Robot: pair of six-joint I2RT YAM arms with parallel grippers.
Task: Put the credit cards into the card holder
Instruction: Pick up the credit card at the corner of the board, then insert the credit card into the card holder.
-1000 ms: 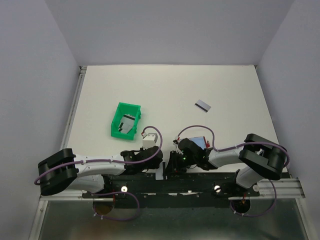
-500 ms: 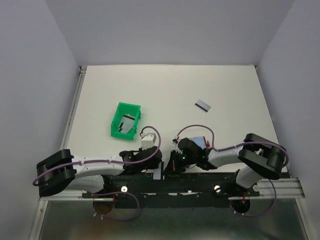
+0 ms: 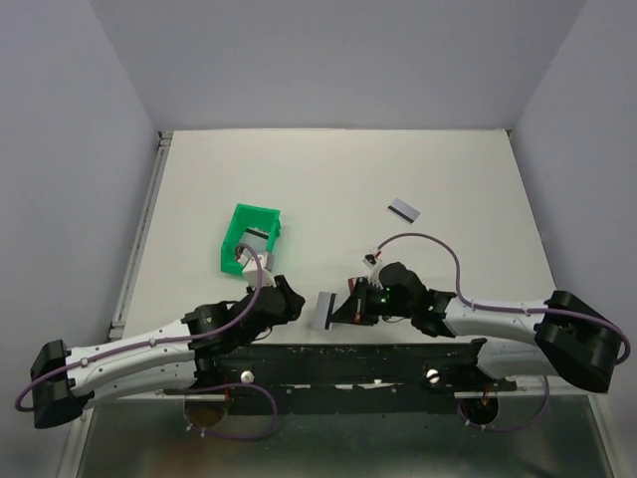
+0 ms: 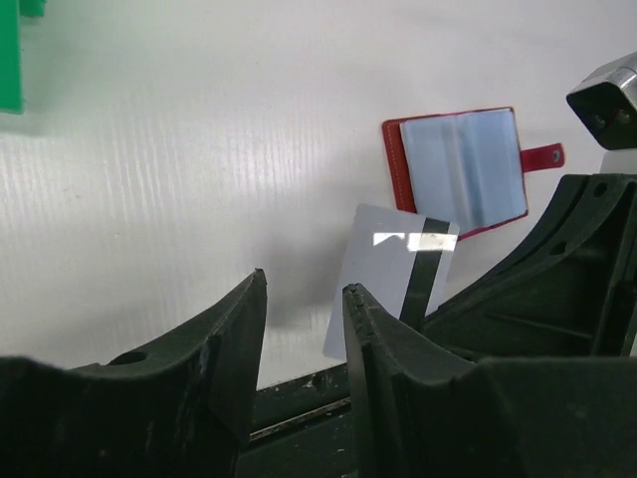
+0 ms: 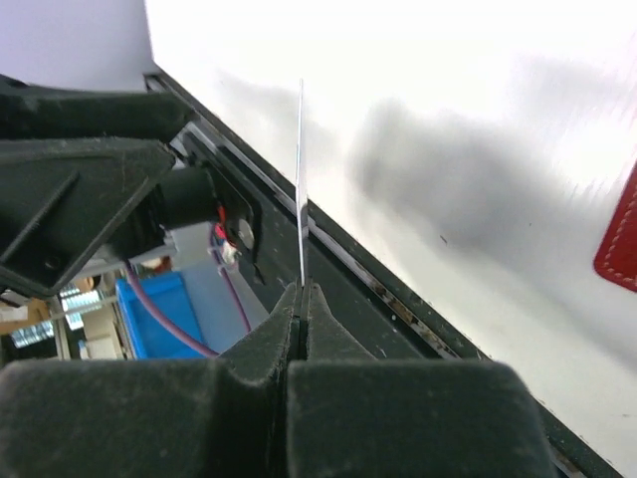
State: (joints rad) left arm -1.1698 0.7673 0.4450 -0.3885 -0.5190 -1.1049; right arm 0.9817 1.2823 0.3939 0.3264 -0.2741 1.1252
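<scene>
My right gripper (image 3: 343, 311) is shut on a pale grey credit card (image 3: 325, 311) with a dark stripe, holding it on edge above the table's near edge. The card shows edge-on between the fingertips in the right wrist view (image 5: 302, 179). In the left wrist view the card (image 4: 383, 269) hangs in front of the open dark red card holder (image 4: 463, 169), which lies flat with its light blue inside up. My left gripper (image 4: 304, 299) is open and empty, just left of the card. Another card (image 3: 403, 209) lies on the table at the far right. The top view hides the holder under the right arm.
A green plastic tray (image 3: 235, 221) stands at the left of the middle with more cards (image 3: 256, 243) inside. The black mounting rail (image 3: 328, 358) runs along the table's near edge, just below both grippers. Grey walls enclose the table.
The left gripper has let go of the card and drawn back up and left. The right gripper now holds the card alone, and its arm has risen.
</scene>
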